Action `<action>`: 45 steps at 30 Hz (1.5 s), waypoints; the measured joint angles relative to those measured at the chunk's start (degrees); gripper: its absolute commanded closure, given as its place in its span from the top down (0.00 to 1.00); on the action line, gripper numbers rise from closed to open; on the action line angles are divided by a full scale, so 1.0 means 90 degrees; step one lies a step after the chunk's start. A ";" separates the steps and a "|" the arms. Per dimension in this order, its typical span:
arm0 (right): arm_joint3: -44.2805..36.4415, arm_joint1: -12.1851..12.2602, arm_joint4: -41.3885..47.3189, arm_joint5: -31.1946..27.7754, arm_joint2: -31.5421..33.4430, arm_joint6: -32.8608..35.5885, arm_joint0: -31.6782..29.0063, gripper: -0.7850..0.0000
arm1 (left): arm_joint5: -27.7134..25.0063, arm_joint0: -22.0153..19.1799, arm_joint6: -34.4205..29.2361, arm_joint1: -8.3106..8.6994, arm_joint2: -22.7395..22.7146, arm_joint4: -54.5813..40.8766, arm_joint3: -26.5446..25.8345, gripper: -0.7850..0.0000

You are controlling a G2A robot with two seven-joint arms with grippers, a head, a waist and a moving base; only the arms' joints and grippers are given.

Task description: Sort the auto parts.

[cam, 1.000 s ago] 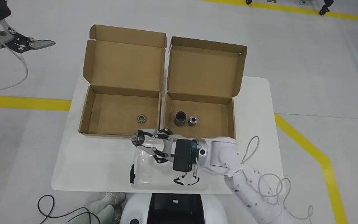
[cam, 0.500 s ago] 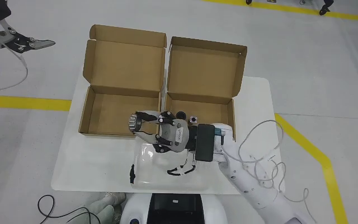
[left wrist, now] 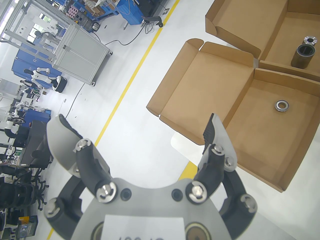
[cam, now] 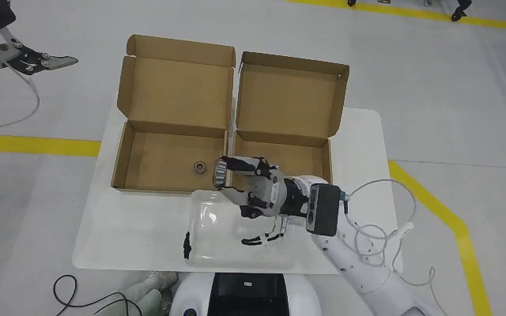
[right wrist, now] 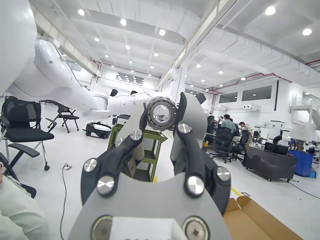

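The right gripper [right wrist: 161, 116], jaws pinching the bearing [right wrist: 160, 114] by its rim, hung seemingly over the wall between left box [cam: 158, 160] and right box [cam: 304, 164]; a slip risked missorting.

Metal roller bearing [right wrist: 160, 115] between right fingers [right wrist: 185, 106]

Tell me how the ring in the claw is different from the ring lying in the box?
The held ring is pinched in the right claw, up in the air; the boxed ring lies loose on the floor of the left box. The held ring is turned on its side; the boxed ring lies flat, hole up. Both are silvery metal rings with ridges around them.
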 measured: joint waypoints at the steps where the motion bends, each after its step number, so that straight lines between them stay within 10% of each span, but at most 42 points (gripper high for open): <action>1: 0.0026 0.0010 0.0004 -0.0008 0.0043 -0.0114 -0.0028 0.00 | 0.0000 0.0000 0.0000 0.0000 0.0000 0.0000 0.0000 1.00; 25: -0.0004 0.0561 0.0222 0.0017 0.0525 -0.0800 -0.0320 0.00 | 0.0000 0.0000 0.0000 0.0000 0.0000 0.0000 0.0000 1.00; 45: 0.1398 0.0049 0.1574 0.0582 -0.0510 0.2505 0.0859 0.00 | 0.0000 0.0000 0.0000 0.0000 0.0000 0.0000 0.0000 1.00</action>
